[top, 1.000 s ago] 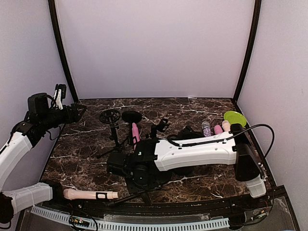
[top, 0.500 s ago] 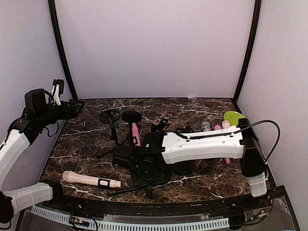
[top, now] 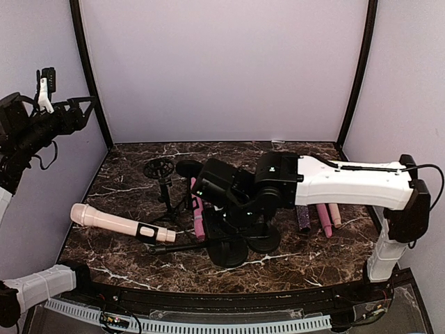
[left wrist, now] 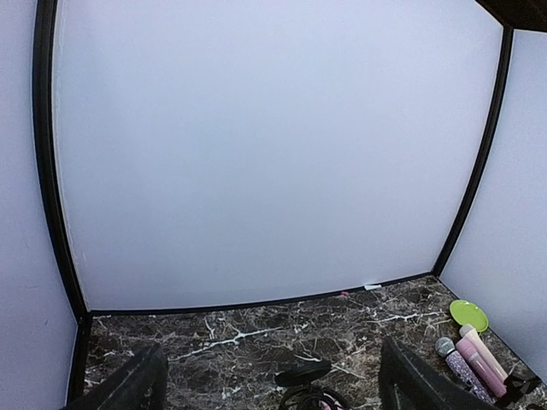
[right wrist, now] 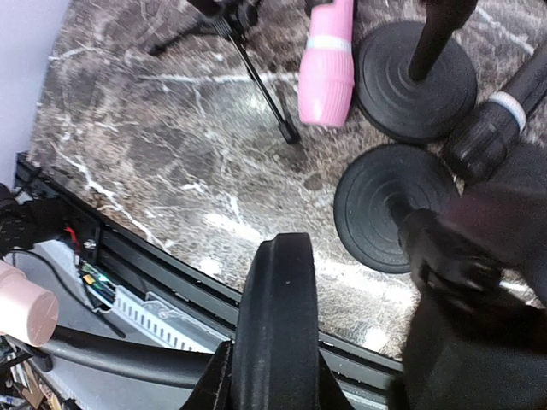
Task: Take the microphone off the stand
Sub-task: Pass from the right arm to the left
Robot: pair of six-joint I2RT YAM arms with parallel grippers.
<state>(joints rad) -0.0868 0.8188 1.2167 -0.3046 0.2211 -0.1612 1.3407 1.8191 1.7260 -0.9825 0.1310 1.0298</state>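
Observation:
The pale pink microphone [top: 104,219] sits in the black clip [top: 146,232] of a stand whose thin pole [top: 198,243] slants across the front of the table. My right gripper [top: 226,235] is shut on the rim of that stand's round black base [right wrist: 275,290], which shows edge-on between the jaws in the right wrist view. In that view the pole [right wrist: 128,359] runs left to the microphone [right wrist: 21,312] above the front rail. My left gripper [top: 78,110] hangs high at the far left, open and holding nothing, its fingertips [left wrist: 137,386] at the bottom corners of the left wrist view.
A bright pink microphone [top: 197,209] lies beside a small tripod stand [top: 164,186]. Two round black bases [right wrist: 416,81] rest on the marble under my right arm. Several more microphones [top: 320,217] lie at the right, near a green plate [left wrist: 468,314].
My right gripper has carried the stand, with the pale pink microphone in its clip, up from the front edge and toward the back. My left arm has risen and drawn back.

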